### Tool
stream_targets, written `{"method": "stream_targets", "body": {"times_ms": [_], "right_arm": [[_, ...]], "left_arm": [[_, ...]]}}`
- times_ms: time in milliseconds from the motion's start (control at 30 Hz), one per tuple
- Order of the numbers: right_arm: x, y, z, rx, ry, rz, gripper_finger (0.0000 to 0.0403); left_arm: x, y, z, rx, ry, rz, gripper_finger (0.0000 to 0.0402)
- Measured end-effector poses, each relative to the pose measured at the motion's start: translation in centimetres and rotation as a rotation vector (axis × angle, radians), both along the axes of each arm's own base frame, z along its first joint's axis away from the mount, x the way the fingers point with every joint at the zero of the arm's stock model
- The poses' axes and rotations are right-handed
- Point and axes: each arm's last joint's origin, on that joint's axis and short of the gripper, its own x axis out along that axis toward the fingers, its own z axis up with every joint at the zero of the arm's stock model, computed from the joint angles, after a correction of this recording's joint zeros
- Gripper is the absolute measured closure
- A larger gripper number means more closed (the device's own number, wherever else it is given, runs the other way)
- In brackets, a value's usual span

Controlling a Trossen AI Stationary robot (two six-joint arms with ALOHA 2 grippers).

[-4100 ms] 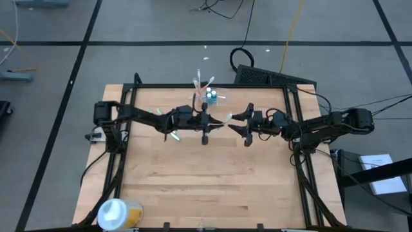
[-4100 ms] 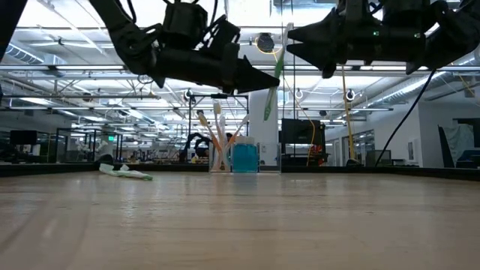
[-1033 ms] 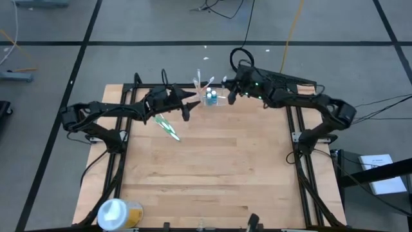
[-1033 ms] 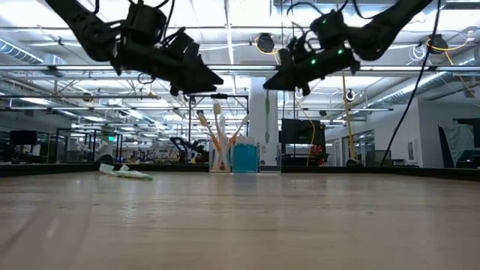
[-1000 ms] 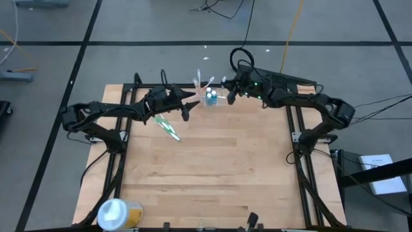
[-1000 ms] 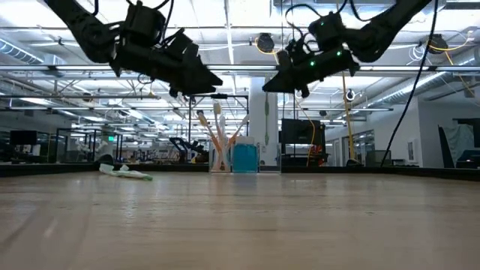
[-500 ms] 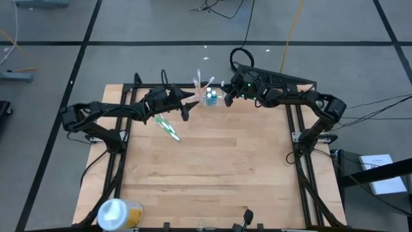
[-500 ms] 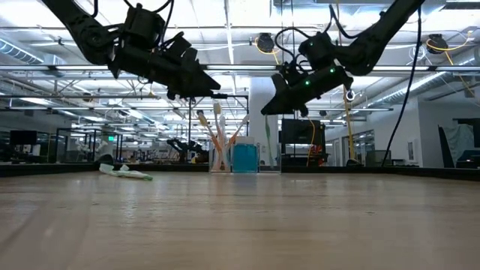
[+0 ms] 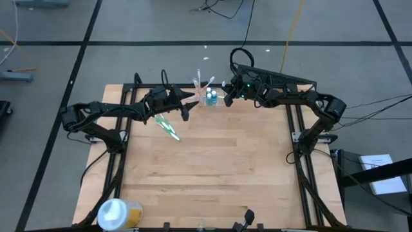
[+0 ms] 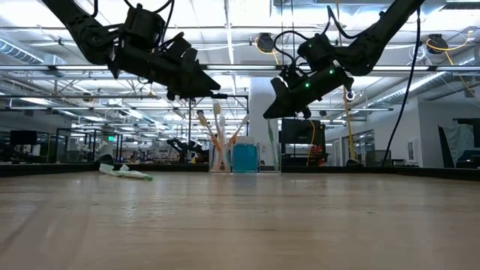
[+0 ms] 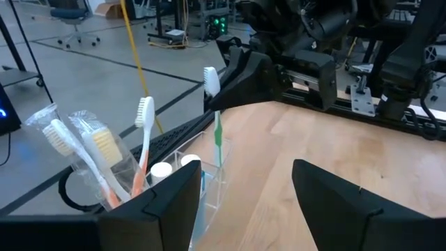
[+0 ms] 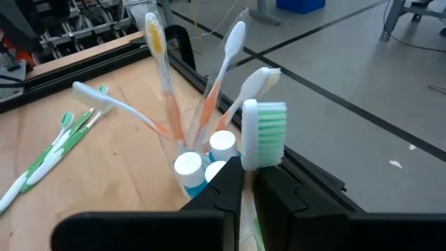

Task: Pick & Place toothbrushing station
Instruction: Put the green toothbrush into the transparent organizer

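The toothbrushing station (image 9: pixel 209 97) is a clear holder at the table's far edge, with several toothbrushes and white-capped bottles of blue liquid (image 10: pixel 244 157) standing in it. My right gripper (image 9: pixel 226 96) hangs just right of it, shut on a green toothbrush (image 11: pixel 217 136) with a white-backed head (image 12: pixel 263 132). My left gripper (image 9: pixel 190 106) hovers open just left of the station, its fingers (image 11: pixel 157 202) around nothing. My right gripper pinches the green toothbrush's handle just below the head (image 12: pixel 245 183) between its two fingers. The fingers come from the table's right, slanting a little down, and lie across the handle. The brush stands upright, head up, and its lower end (image 10: pixel 268 159) reaches down into the clear holder.
Two green toothbrushes (image 9: pixel 168 127) lie on the wood below my left arm, also seen in the right wrist view (image 12: pixel 56 150). A white-and-yellow tub (image 9: pixel 117 212) stands at the near left corner. Black frame rails (image 9: pixel 293 122) run along the table's sides.
My right gripper has sunk toward the station and tipped further downward, having taken the green toothbrush from my left gripper; the brush stays upright. My left gripper has opened, moved sideways and risen a little.
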Motion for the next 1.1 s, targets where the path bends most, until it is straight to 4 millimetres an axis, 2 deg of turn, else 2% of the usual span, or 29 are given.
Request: {"method": "stream_targets", "body": {"times_ms": [133, 433, 567, 733, 867, 1100], "right_arm": [[0.0, 0.0, -0.1, 0.006, 0.009, 0.001, 0.0355], [0.1, 0.1, 0.1, 0.037, -0.036, -0.007, 0.0265], [0.2, 0.2, 0.1, 0.037, -0.032, 0.000, 0.0241], [0.1, 0.5, 0.5, 0.079, -0.056, 0.063, 0.0230], [-0.6, 1.4, 2.1, 0.114, -0.074, 0.162, 0.0232], [-2.0, 4.8, 3.0, 0.118, -0.087, 0.271, 0.0238]], "left_arm": [[0.0, 0.0, 0.0, -0.003, -0.001, 0.001, 0.0167], [0.0, 0.0, 0.0, -0.006, -0.001, 0.001, 0.0167], [0.0, 0.0, -0.1, -0.009, 0.007, 0.001, 0.0167], [-0.2, 0.0, -0.9, -0.035, 0.089, 0.028, 0.0167], [-1.2, -0.1, -1.2, -0.067, 0.193, 0.104, 0.0167], [-3.2, -0.4, -1.6, -0.170, 0.345, 0.335, 0.0167]]}}
